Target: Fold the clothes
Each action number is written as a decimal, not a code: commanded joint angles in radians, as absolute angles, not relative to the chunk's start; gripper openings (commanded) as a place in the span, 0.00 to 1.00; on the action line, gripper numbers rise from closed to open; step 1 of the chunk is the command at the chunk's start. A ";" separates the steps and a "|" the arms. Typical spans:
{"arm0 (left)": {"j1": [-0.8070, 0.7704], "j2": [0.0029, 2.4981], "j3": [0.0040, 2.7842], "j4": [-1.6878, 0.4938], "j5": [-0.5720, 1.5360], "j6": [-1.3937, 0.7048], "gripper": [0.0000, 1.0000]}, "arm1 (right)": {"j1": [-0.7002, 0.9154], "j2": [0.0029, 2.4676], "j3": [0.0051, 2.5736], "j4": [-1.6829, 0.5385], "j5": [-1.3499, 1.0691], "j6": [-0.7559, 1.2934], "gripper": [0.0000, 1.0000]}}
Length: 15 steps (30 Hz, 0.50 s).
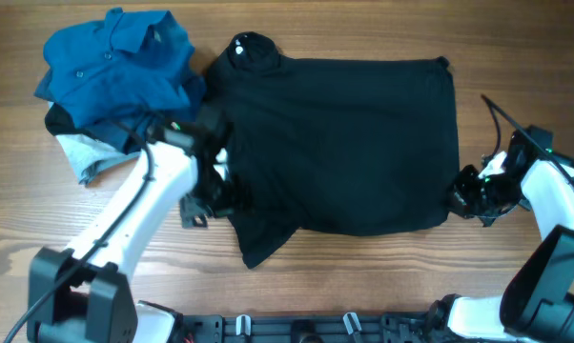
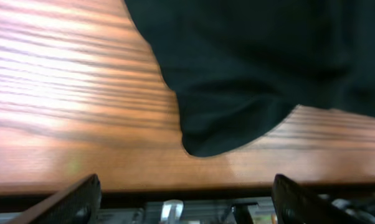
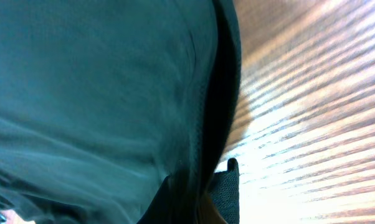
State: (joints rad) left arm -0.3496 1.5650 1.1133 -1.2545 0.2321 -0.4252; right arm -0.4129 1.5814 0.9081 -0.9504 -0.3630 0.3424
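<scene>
Two arms stood at opposite ends of the black shirt point(image 1: 354, 143), which lay spread flat in the middle of the table point(image 1: 363, 276). Its long axis ran from the left arm's side to the right arm's side. The collar point(image 1: 249, 50) was at the far corner on the left side, and the hem was toward the right arm.

The left gripper point(image 2: 189, 198) was at the left edge of the shirt, just beside the sleeve point(image 1: 263, 238). This sleeve stuck out past the near edge toward the robot. In the left wrist view the fingers point(image 2: 81, 196) stood wide apart with nothing between them, so this gripper was released. The rounded end of the sleeve lay directly in front of it on the bare wood.

The right gripper point(image 1: 463, 198) was at the near corner of the hem. In the right wrist view the black cloth filled the left part of the picture and its edge ran down against one finger point(image 3: 228, 186), so I judged it was clenched on the shirt there, though the view was blurred.

For the sleeve, the left arm was clearly the nearer one, and the sleeve should probably go inward, over the body of the shirt.

A blue shirt point(image 1: 120, 62) and a grey garment point(image 1: 82, 152) were piled at the far left, apart from the fold.
</scene>
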 commanded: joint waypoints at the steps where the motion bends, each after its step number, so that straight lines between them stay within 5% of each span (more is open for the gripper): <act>1: -0.411 1.567 0.906 -1.134 0.386 -0.511 0.88 | -0.407 1.536 0.931 -0.952 -0.375 0.329 0.04; 5: -0.448 1.567 0.776 -0.939 0.411 -0.564 0.88 | -0.407 1.529 0.933 -0.954 -0.376 0.319 0.04; 7: -0.450 1.567 0.728 -0.841 0.408 -0.593 0.81 | -0.407 1.529 0.933 -0.955 -0.375 0.314 0.04; 13: -0.450 1.572 0.691 -0.747 0.395 -0.622 0.04 | -0.407 1.525 0.933 -0.951 -0.374 0.313 0.04; 15: -0.442 1.564 0.716 -0.796 0.443 -0.616 0.04 | -0.407 1.520 0.944 -0.950 -0.374 0.313 0.05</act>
State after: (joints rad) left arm -0.4461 1.5707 0.7033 -0.7544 0.3908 -0.6048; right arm -0.4129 1.5494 0.9154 -0.9531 -0.3634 0.3347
